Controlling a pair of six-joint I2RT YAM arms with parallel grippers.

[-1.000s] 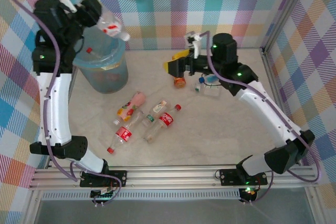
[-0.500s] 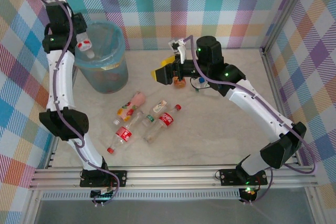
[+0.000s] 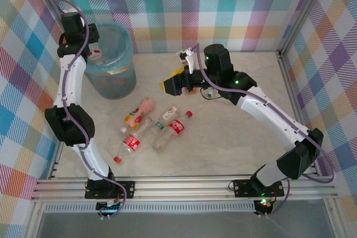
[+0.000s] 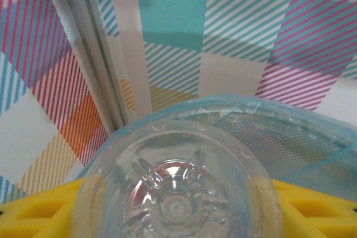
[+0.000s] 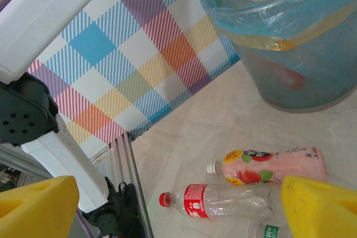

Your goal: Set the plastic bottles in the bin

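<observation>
My left gripper point(image 3: 89, 48) hangs over the left rim of the bin point(image 3: 111, 73), shut on a clear plastic bottle point(image 3: 96, 54) with a red label. In the left wrist view that bottle's base point(image 4: 175, 193) sits between the yellow fingers point(image 4: 39, 215), above the bin's blue bag point(image 4: 279, 118). My right gripper point(image 3: 173, 85) is open over the table, up and right of the loose bottles. Below it lie a pink bottle point(image 5: 270, 165), a red-labelled bottle point(image 5: 223, 200) and a green-white one point(image 5: 268, 231). A cola bottle point(image 3: 175, 126) lies among them.
The bin point(image 5: 295, 43) stands in the far left corner against the checked walls. Part of another bottle point(image 3: 210, 92) shows beside the right arm. The left arm's white link point(image 5: 50, 15) rises along the table's left rail point(image 3: 56, 154).
The left arm has swung the bottle from high above the bin down to its left rim. The right gripper has moved left and nearer, slightly toward the loose bottles.
</observation>
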